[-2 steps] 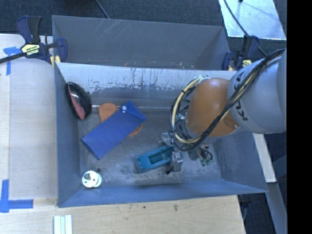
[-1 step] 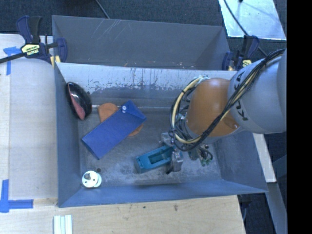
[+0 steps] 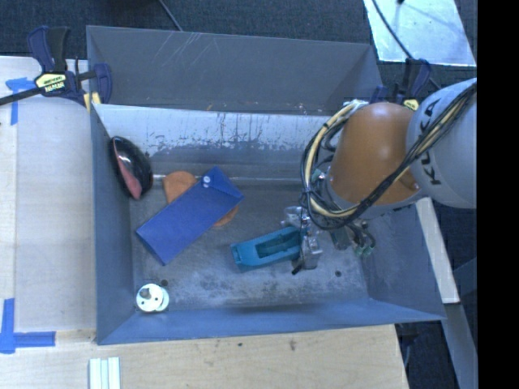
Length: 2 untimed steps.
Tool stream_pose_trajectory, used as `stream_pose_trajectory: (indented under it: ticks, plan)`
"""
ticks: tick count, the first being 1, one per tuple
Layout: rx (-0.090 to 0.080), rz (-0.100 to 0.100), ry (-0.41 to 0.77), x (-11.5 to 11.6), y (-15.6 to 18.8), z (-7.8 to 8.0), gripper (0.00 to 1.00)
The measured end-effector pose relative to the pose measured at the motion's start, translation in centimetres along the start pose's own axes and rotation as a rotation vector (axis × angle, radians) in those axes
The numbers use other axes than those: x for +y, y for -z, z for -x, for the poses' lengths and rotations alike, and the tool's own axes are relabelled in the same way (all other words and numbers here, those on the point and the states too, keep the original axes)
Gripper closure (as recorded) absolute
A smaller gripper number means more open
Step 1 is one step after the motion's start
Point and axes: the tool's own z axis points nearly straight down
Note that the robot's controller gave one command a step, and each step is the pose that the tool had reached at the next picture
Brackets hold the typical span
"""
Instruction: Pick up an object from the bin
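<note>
View from above into the grey metal bin (image 3: 235, 75). At the left wall leans a dark oval object (image 3: 130, 167) with a pinkish face. Near the front left corner lies a small white round cap (image 3: 152, 298). Toward the middle, a flat blue box (image 3: 189, 215) lies slantwise, partly covering an orange piece (image 3: 180, 185) behind it. Right of centre, on the bin floor, lies a teal plastic tool (image 3: 264, 250). The gripper (image 3: 305, 245) is at the teal tool's right end, low over the floor; whether it is spread or pressed together cannot be told. Above it is the arm's orange cover (image 3: 369, 156), ringed by cables (image 3: 318, 160).
</note>
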Motion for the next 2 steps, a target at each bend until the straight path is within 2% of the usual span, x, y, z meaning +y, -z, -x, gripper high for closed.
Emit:
stream_pose_trajectory:
  ticks: [1, 2]
  plan:
    - [-0.017, -0.005, -0.054, 2.5, 1.4, 0.8, 1.00]
    - [-0.015, -0.004, 0.020, 2.5, 17.3, 7.2, 1.00]
